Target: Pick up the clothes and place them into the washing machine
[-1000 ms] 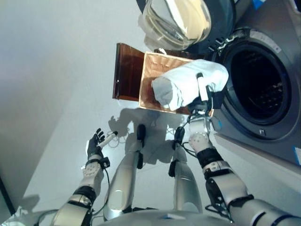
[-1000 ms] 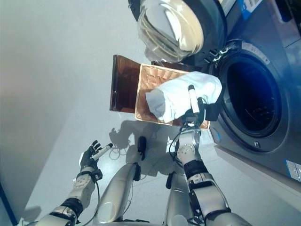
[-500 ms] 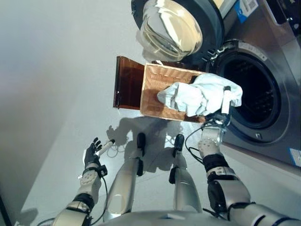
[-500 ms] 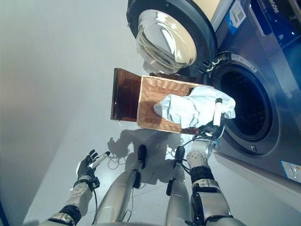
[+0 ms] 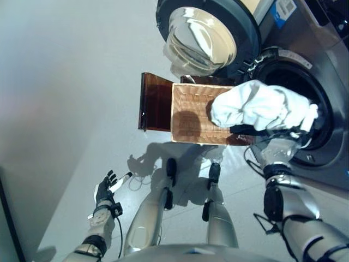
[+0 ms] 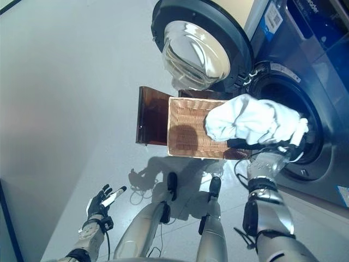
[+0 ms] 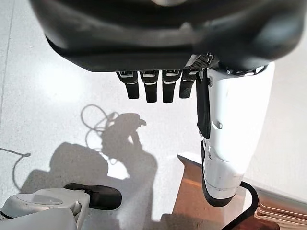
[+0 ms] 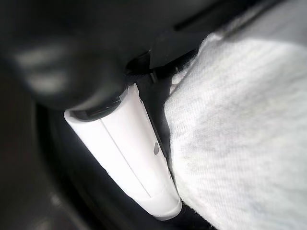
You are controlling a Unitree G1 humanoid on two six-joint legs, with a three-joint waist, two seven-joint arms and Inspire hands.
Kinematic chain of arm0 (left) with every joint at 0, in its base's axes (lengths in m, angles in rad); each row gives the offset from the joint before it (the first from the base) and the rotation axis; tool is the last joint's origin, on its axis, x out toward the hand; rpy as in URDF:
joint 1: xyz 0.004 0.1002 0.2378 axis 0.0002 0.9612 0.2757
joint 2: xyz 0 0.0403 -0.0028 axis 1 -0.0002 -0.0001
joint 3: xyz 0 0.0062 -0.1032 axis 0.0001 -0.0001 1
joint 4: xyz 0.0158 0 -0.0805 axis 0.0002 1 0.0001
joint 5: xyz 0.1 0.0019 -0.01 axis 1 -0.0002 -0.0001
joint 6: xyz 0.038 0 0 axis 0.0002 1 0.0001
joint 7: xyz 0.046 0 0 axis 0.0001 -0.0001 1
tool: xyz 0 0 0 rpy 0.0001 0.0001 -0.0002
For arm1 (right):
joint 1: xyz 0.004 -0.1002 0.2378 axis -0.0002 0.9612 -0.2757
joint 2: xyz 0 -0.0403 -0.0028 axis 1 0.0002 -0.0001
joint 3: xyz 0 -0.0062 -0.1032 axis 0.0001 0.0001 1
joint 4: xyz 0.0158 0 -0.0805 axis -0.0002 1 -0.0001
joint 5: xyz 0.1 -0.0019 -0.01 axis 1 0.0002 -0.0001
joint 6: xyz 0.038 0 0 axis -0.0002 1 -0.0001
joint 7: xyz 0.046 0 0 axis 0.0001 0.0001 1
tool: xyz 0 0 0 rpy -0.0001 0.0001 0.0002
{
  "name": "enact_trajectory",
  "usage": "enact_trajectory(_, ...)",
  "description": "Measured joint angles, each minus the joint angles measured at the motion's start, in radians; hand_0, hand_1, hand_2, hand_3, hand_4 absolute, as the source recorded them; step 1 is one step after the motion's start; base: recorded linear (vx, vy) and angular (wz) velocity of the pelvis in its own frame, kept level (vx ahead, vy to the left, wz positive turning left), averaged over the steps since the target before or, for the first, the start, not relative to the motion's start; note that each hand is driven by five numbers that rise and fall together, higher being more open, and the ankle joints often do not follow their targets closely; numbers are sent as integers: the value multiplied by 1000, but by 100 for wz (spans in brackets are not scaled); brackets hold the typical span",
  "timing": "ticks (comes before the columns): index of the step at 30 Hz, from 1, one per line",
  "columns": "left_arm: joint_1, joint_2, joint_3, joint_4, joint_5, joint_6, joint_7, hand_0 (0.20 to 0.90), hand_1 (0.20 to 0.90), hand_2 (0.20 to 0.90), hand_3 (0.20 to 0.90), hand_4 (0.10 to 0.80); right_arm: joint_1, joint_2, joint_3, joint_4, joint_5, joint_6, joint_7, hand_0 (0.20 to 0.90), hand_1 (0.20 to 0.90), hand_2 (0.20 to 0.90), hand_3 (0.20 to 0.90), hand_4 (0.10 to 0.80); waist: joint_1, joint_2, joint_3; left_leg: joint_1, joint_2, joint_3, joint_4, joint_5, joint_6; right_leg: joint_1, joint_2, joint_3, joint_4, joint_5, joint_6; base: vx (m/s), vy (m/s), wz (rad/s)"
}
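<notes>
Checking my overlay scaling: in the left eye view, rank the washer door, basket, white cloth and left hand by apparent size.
1. Washer door and basket: too close to rank; the cloth hides part of the basket.
2. White cloth, held up by the right hand nearer the camera, so its size is unsure.
3. Left hand, clearly smallest.

The right hand (image 5: 287, 143) is largely covered by the white garment (image 5: 260, 106), so its fingers cannot be made out. The washing machine (image 5: 322, 49) is cut off by the frame's right edge.
</notes>
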Motion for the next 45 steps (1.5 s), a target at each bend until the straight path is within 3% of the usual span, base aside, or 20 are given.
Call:
enact_trajectory(12, 2, 16, -52, 18, 34, 12, -35, 900, 900, 900, 900, 800, -241, -268, 12, 281, 2, 121, -85, 200, 200, 200, 200, 300, 31, 83, 1, 0, -36, 12, -23, 7, 8, -9, -43, 5, -2, 8, 28, -2, -4, 3)
enact_trajectory(17, 0, 20, -86, 5, 37, 12, -48, 900, 900, 900, 900, 800, -333, -331, 54, 316, -6, 132, -132, 200, 200, 200, 200, 300, 43, 113, 5, 0, -45, 15, -56, 23, 33, -29, -46, 18, -2, 10, 30, 6, -10, -5)
enact_trajectory(25, -4, 16, -88, -1, 38, 12, -47, 900, 900, 900, 900, 800, -428, -375, 60, 325, -27, 133, -198, 200, 200, 200, 200, 300, 46, 143, 21, 0, -47, 25, -92, 38, 33, -53, -45, 28, -2, 11, 31, 4, -1, -3)
enact_trajectory(39, -11, 16, -126, -17, 37, 13, -34, 900, 900, 900, 900, 800, -499, -372, 16, 343, -40, 65, -283, 200, 200, 200, 200, 300, 50, 146, 22, 0, -55, 42, -143, 59, 29, -83, -50, 40, -3, 12, 34, -1, 1, -1)
enact_trajectory(45, -12, 16, -158, -25, 35, 10, -27, 900, 900, 900, 900, 800, -520, -348, 123, 341, -85, 71, -256, 200, 200, 200, 200, 300, 48, 147, 23, -10, -65, 65, -150, 64, 39, -111, -58, 78, -3, 15, 54, -39, -36, -12)
